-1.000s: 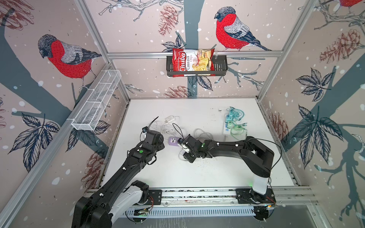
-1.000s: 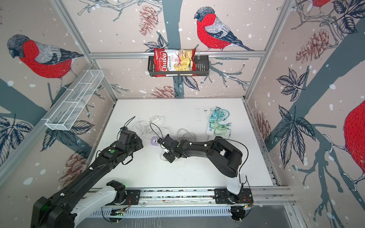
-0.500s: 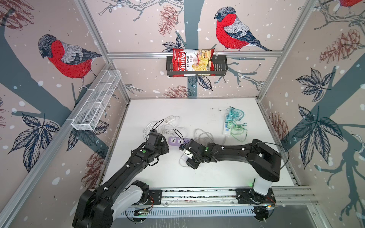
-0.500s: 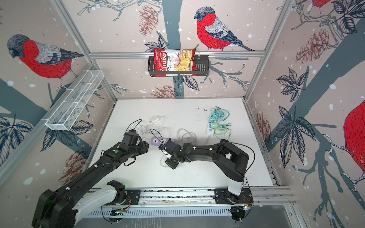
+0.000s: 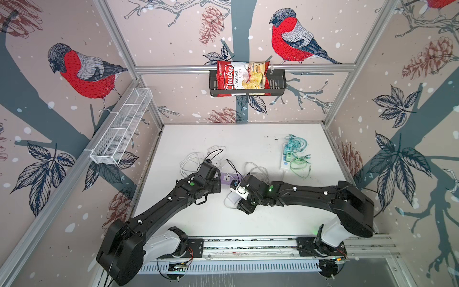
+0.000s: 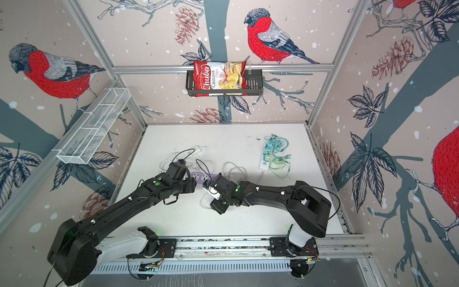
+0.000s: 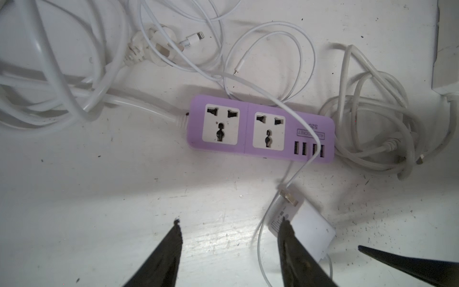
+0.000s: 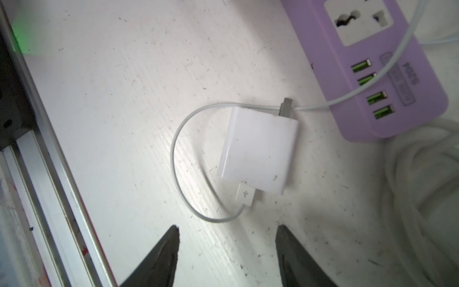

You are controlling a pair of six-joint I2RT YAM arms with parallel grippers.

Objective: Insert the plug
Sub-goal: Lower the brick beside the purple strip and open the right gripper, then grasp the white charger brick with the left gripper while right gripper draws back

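Left: the arm has slid rightward past the tangle of white cords (image 7: 62, 94) over the last second. Its left gripper (image 7: 231, 222) now hangs above bare table (image 5: 248, 139) just in front of the purple power strip (image 7: 260, 129), pincer apart and empty. One fingertip (image 7: 288, 238) crosses the corner of the charger (image 7: 310, 231) in the wrist view, and contact cannot be told. Centre: the strip lies flat with both sockets facing up and free. A thin white cable (image 8: 172, 151) is draped over its USB end. Just beside that end lies the charger, the plug of the task, flat on its side on the table. Its metal prongs point toward the strip and its cable curls round it. Right: the right gripper (image 8: 228, 227) was narrower a second ago and has since spread its pincer and eased slightly toward the near rail. It now stands apart and clear of the charger, gripping nothing. That widening reads as a release or a reset, not progress — the plug sits in no socket and neither arm holds it. So the insertion likely has to restart with a fresh grasp that turns the prongs down over a socket. The draped cable could snag that move. Far right, a second strip (image 5: 285, 161) with green cables (image 5: 299, 161) lies well apart from both arms.
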